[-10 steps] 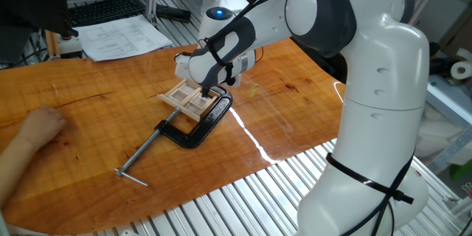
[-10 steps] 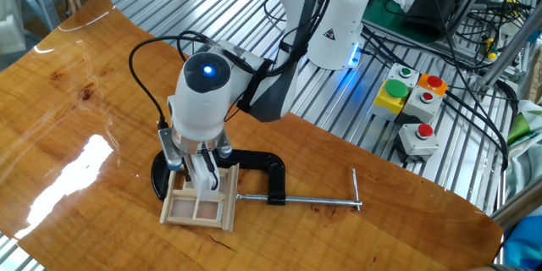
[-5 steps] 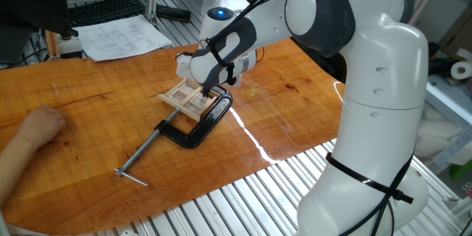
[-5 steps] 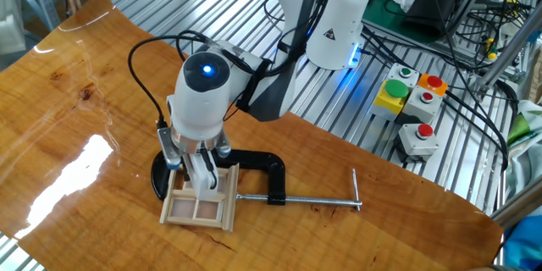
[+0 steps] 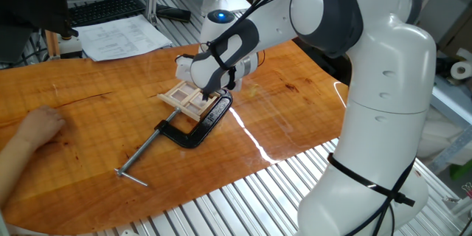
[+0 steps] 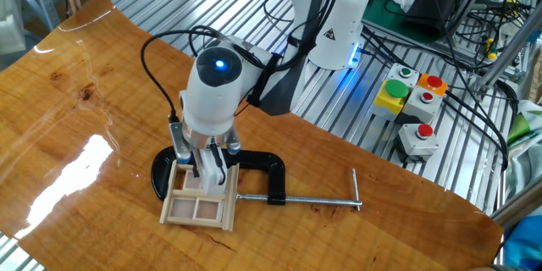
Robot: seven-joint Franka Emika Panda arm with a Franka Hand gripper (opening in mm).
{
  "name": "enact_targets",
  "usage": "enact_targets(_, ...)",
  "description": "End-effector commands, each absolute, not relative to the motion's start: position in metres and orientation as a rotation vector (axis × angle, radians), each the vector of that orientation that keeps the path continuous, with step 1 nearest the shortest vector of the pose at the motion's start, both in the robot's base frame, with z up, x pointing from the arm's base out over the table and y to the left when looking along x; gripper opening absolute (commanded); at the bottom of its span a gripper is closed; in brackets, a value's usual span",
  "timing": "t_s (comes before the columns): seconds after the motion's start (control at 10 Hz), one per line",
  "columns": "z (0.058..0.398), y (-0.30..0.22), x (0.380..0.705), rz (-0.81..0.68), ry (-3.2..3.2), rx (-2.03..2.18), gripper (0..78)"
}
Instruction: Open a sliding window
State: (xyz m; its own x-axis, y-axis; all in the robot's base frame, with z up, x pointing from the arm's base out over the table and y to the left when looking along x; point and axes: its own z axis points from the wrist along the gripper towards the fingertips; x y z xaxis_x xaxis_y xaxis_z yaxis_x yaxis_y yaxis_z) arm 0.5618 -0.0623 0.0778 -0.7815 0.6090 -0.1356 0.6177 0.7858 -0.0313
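Note:
The sliding window [image 5: 186, 97] is a small light-wood frame with crossbars. It lies flat on the wooden table, held at one end by a black C-clamp [image 5: 198, 128]. It also shows in the other fixed view [image 6: 200, 201], beside the clamp [image 6: 264, 172]. My gripper [image 5: 206, 93] points straight down, with its fingers together and the tips pressed onto the window's upper part near the clamp [image 6: 210, 174]. The fingers hide the spot where they touch.
The clamp's long steel screw [image 6: 306, 200] sticks out across the table. A person's hand [image 5: 35, 128] rests at the table's left. Papers [image 5: 122, 37] and a keyboard [image 5: 107, 9] lie behind. A button box [image 6: 412, 106] stands beyond the table edge.
The gripper and wrist have shifted a little toward the clamp end of the window. The outer frame and the clamp have stayed put.

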Motion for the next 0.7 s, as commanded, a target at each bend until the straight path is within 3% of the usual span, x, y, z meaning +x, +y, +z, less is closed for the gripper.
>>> enact_targets(0.1,0.075,-0.056,0.559,-0.11,2.843,1.002,0.0)
enact_targets(0.7,0.07,-0.045,0.556,-0.101,2.825,1.024,0.0)
